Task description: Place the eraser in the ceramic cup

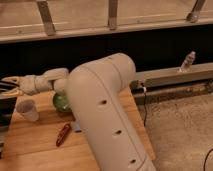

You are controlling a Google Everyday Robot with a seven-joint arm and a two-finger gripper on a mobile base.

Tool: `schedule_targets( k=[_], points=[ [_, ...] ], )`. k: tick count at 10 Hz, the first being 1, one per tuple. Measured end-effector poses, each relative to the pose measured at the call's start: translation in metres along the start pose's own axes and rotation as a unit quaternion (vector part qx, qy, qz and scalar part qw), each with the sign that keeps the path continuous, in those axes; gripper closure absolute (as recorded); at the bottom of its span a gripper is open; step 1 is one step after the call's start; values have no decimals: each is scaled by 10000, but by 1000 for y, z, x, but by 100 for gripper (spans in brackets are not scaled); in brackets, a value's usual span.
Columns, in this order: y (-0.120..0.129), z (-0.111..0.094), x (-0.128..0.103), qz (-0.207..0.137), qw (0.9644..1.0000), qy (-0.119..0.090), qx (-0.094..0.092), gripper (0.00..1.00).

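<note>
At the far left edge of the frame, the gripper hung above and just left of the ceramic cup, its fingers drawn together. A dark, pale-striped block showed between them, which looked like the eraser, clamped and lifted clear of the wooden table. The cup stood upright on the table, lower left, apparently empty. Right of it, the green bowl peeked from behind the forearm, and a slim red object lay on the wood lower down. The big pale arm filled the centre, hiding much of the tabletop. At upper right a small bottle stood on a ledge. The step in hand seemed to be the carry. Next, the gripper would need to shift slightly right over the cup's mouth, lower, and release.
</note>
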Motion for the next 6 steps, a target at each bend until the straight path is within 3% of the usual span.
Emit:
schedule_targets(
  k=[3,6],
  points=[
    [-17,-12,-5,78,9994,70,-317,100],
    [-31,-8,-22,298,9983,259,-433,100]
  ],
)
